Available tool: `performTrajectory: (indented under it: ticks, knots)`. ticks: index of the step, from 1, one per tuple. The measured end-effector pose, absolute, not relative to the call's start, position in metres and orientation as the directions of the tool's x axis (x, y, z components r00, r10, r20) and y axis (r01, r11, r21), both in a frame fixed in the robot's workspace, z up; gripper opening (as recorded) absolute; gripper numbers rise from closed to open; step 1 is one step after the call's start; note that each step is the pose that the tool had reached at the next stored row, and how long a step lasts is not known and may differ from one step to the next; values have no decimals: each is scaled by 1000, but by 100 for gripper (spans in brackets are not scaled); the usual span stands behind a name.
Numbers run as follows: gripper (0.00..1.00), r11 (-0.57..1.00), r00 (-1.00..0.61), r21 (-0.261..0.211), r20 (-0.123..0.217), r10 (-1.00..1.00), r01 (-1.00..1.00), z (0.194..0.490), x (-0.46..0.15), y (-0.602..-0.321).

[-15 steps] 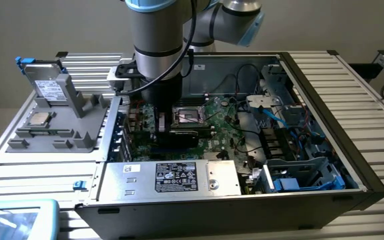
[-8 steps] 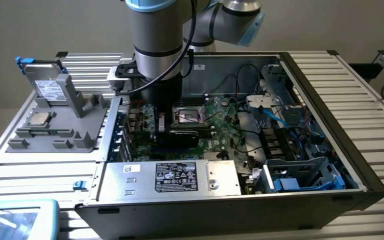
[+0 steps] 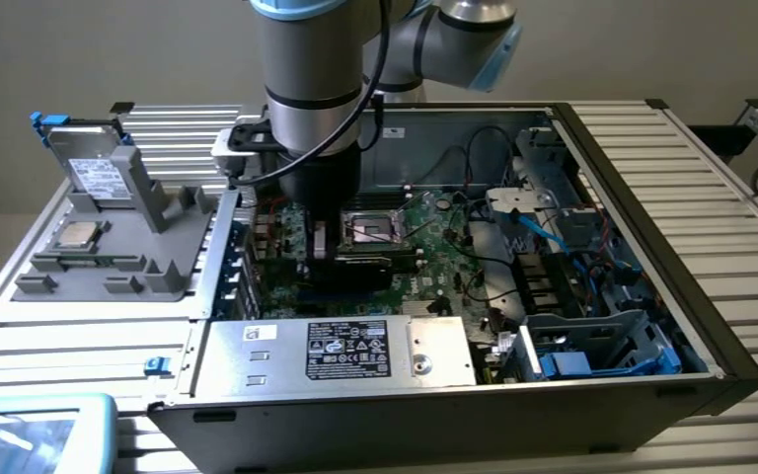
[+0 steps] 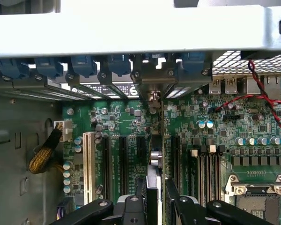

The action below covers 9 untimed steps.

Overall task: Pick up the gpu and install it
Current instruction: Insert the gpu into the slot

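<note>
The gpu [image 4: 153, 178] shows edge-on in the wrist view, a thin card running between my two black fingers [image 4: 131, 208]. My gripper [image 4: 155, 206] is shut on it. The card stands upright over the green motherboard [image 4: 117, 117], among the black expansion slots [image 4: 123, 159], and its silver bracket end [image 4: 152, 96] points at the case's rear slot openings. I cannot tell whether its lower edge touches a slot. In the exterior view my gripper [image 3: 316, 247] reaches down into the open case with the gpu's black cooler block [image 3: 359, 269] beside it, near the processor socket [image 3: 368, 227].
A silver labelled power supply [image 3: 340, 351] lies at the case's near edge. Blue drive cages [image 3: 603, 346] and loose cables [image 3: 524, 212] sit at the exterior view's right. A grey tray [image 3: 90, 267] at the left holds a drive box [image 3: 96, 173]. Blue slot latches [image 4: 84, 65] line the case's rear.
</note>
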State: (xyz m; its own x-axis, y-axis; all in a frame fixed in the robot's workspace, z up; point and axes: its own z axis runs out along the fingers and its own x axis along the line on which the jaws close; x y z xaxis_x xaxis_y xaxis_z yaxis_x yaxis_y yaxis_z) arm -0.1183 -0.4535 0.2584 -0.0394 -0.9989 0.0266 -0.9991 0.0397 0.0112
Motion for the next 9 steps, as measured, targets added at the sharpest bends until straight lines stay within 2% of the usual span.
performTrajectory:
  ticks: [9]
  knots:
    - [27,46,-46,13,27,-999,-999,259,-117,-454]
